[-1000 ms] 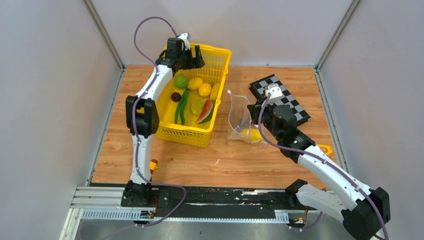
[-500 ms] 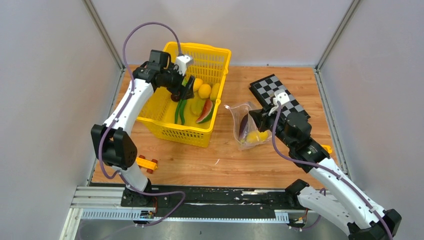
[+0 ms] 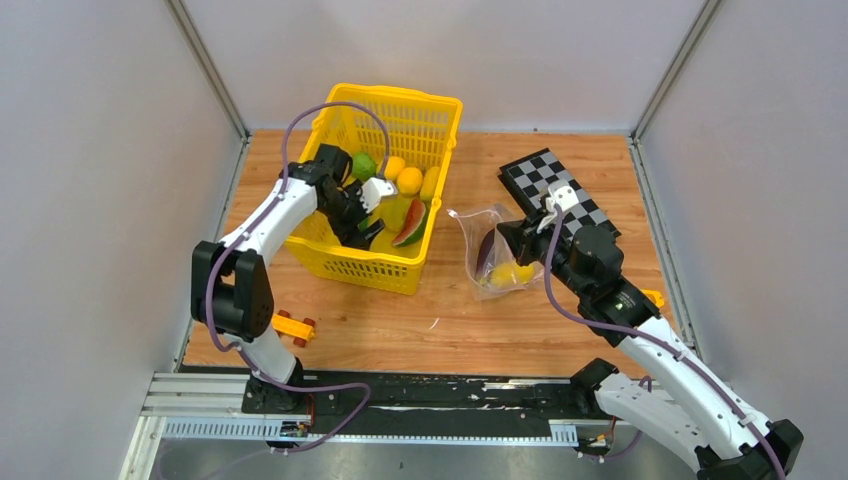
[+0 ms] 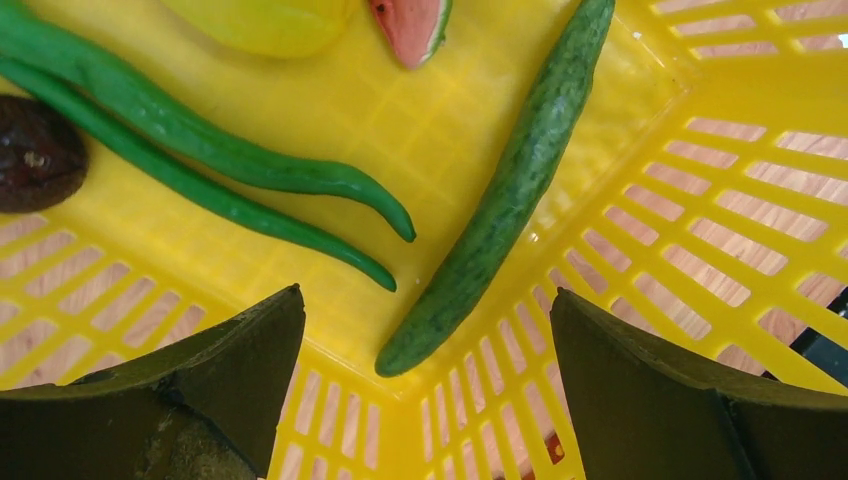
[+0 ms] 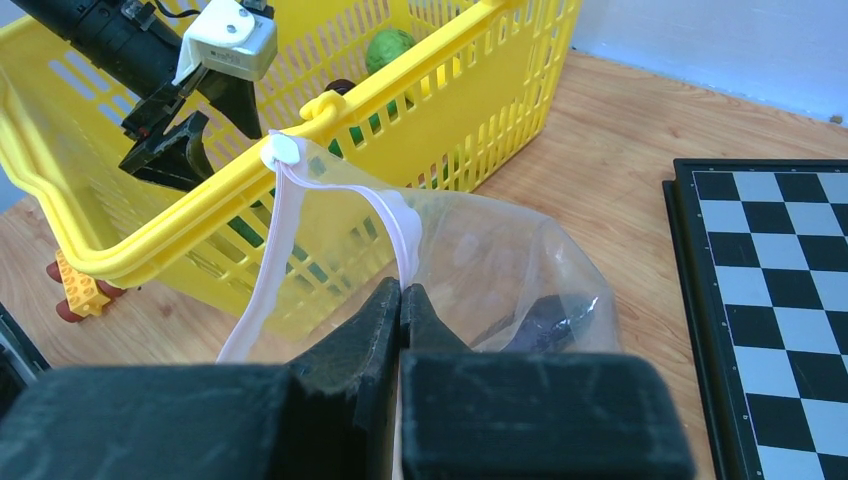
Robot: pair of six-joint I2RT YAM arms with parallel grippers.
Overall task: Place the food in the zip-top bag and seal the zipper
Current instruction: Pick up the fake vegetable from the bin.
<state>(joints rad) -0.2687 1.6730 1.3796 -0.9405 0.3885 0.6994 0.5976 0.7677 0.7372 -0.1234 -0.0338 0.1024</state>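
Left gripper: the left gripper (image 4: pixel 425 335) has its jaws spread fully wide and holds nothing; it hangs low inside the yellow lattice plastic basket (image 4: pixel 720 250).
Right gripper: the right gripper (image 5: pixel 400 297) is closed tight on the pale pink zipper strip (image 5: pixel 402 225) of the clear crinkly plastic zip-top bag (image 5: pixel 500 260), keeping the mouth propped up and open.
Just changed: within the last second the left arm has swung from the basket's far end and dropped towards its floor; the right arm has not moved over the last half second.
Meaning for the task: I judge that a pick is about to start while the bag waits open; sealing is still far off.
Food near left gripper: the end of a long knobbly green cucumber-like vegetable (image 4: pixel 510 190) lies between the fingertips, just ahead. Two long smooth green pods (image 4: pixel 200 140) lie ahead, on the left finger's side, a dark ball (image 4: pixel 35 155) beyond them, and a watermelon slice (image 4: pixel 410 25) far ahead.
Food near right gripper: a purple eggplant (image 3: pixel 487 250) and a yellow lemon-like fruit (image 3: pixel 510 272) are already in the bag, just beyond the fingertips.
Hidden or unclear: the right fingers cover the bag's near edge; the lemon-like fruit does not show in the right wrist view. The top view cannot show how close the left fingertips are to the floor.
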